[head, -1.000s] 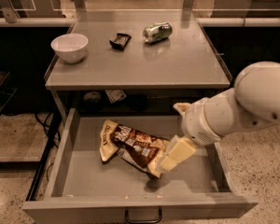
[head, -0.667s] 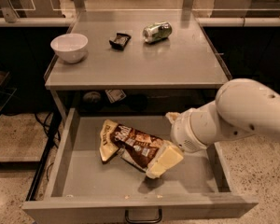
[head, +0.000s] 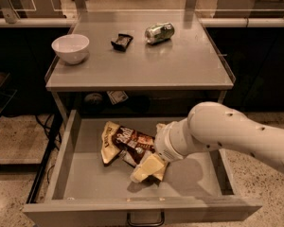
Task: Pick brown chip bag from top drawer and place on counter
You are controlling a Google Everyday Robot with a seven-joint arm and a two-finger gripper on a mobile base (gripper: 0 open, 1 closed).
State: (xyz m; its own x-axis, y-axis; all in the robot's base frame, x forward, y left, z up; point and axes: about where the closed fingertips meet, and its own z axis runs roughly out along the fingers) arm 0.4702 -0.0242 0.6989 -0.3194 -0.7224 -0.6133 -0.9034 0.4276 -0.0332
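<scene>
While we are swinging the arm (head: 227,131) leftward in the top drawer (head: 85,183), the jaws are reaching the brown chip bag (head: 132,140) lying there, readying a grasp; they are fully open.

Arm (head: 222,129) half-hides end effector (head: 160,148) over brown chip bag (head: 128,142).
</scene>
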